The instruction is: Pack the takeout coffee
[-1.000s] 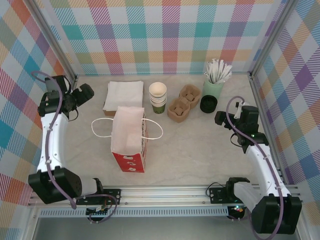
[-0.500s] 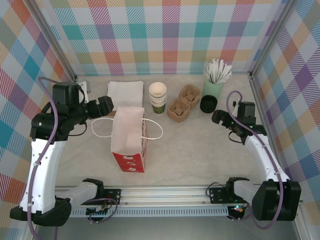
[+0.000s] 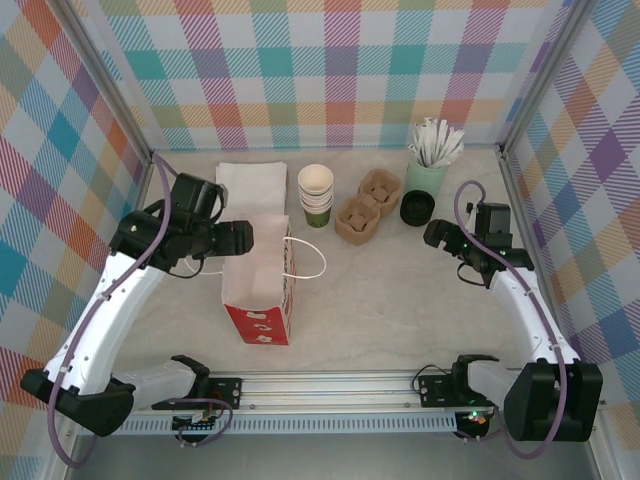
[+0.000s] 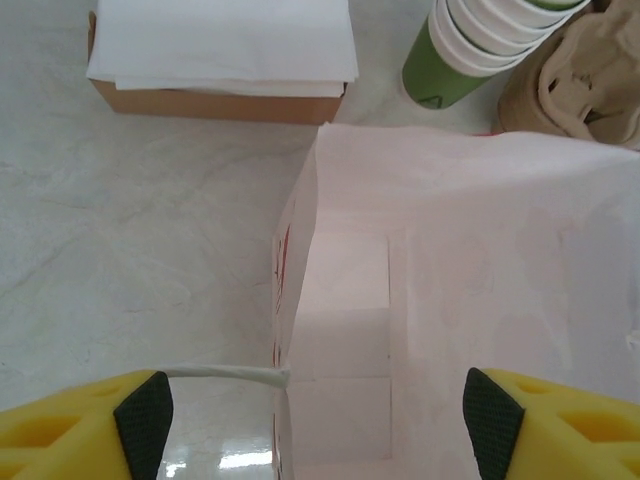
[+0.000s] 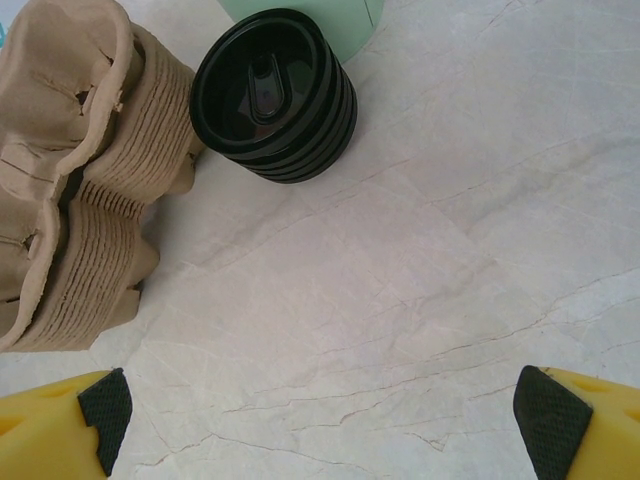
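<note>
The takeout coffee is out of view. A white paper bag (image 3: pixel 258 270) with a red base stands open at centre left. My left gripper (image 3: pixel 240 238) hovers open over the left edge of its mouth. In the left wrist view the gripper (image 4: pixel 315 415) straddles the bag's (image 4: pixel 450 250) left wall and a white handle (image 4: pixel 225 375), touching neither. My right gripper (image 3: pixel 437 235) is open over bare table, just in front of a stack of black lids (image 3: pixel 417 208). In the right wrist view the gripper (image 5: pixel 328 420) holds nothing, and the lids (image 5: pixel 272 95) lie ahead.
A stack of green cups (image 3: pixel 316 195) stands behind the bag, with napkins on a box (image 3: pixel 250 185) to its left. Cardboard cup carriers (image 3: pixel 365 205) and a mint cup of white sticks (image 3: pixel 428 170) sit at back right. Plaid walls close in three sides.
My left arm has swung right from the left wall to the bag's mouth, and its jaws have narrowed a little. The right gripper edged slightly left, then held still.
</note>
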You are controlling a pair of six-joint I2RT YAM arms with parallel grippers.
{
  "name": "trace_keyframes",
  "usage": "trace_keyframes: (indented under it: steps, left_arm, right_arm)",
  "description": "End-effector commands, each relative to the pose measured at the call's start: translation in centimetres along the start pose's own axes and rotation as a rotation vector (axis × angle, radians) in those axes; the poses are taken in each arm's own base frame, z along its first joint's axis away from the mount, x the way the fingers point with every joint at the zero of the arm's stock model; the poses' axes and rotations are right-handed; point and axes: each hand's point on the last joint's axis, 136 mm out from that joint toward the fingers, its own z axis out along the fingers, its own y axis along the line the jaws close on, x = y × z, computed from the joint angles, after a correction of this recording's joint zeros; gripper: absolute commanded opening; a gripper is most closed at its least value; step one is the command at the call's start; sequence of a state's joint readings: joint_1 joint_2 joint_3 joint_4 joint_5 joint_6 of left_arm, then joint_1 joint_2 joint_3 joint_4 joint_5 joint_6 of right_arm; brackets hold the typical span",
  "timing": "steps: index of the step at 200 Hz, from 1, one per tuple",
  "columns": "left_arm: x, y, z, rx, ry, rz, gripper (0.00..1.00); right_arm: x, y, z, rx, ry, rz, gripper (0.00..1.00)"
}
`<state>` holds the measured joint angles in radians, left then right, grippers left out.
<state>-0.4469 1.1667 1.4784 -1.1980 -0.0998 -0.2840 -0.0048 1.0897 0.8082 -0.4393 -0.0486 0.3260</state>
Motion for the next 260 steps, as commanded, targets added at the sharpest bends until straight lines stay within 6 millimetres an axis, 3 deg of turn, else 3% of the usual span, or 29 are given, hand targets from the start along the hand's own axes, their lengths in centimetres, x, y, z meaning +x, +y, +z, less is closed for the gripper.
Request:
trace_keyframes:
  steps: [1,60,136,178,229,260]
  left_arm:
    - [0.1,0.0,0.9,-0.018,0.001,-0.002,0.75]
    - [0.7,-0.3,3.2,-0.023,0.038,0.005,0.59]
    - [0.7,-0.4,3.3,-0.016,0.05,0.006,0.22]
    - [0.1,-0.6,1.5,-0.005,0.038,0.022,0.0]
    - [-1.9,-0.5,-2.0,-0.005,-0.003,0.072,0.0]
    - [-4.3,1.2,-4.5,-0.077,-0.055,0.104,0.0]
  right_arm:
    - [-0.8,0.6,-0.6,-0.008,-0.016,0.0,1.0]
    - [-0.7,0.6,-0.5,-0.006,-0.009,0.011,1.0]
    - [-0.3,0.3,-0.3,0.004,0.003,0.021,1.0]
    - [-0.4,0.3,-0.3,0.005,0.006,0.022,1.0]
    - [-0.4,0.3,-0.2,0.009,0.009,0.02,1.0]
    - [-0.4,0.3,-0.2,0.01,0.011,0.017,1.0]
